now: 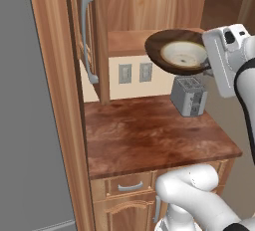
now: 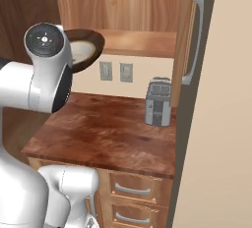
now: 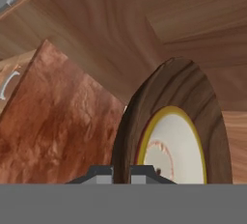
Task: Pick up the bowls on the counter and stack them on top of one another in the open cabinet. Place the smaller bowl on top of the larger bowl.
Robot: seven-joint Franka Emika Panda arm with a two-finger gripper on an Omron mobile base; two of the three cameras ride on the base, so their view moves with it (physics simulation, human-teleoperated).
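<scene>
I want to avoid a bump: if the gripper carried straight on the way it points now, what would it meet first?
Probably the open cabinet's wooden inner wall. The gripper is shut on the larger bowl's rim, the smaller bowl nested inside. Depth there is hard to judge.

The counter (image 1: 149,135) lies bare across its front and middle; a toaster (image 1: 189,97) stands at its back right corner. The open cabinet (image 2: 142,42) shelf looks free toward the right, while the larger bowl (image 1: 164,51) hangs at its left edge. The cabinet door (image 1: 84,36) juts out on the left, narrowing entry there.
</scene>
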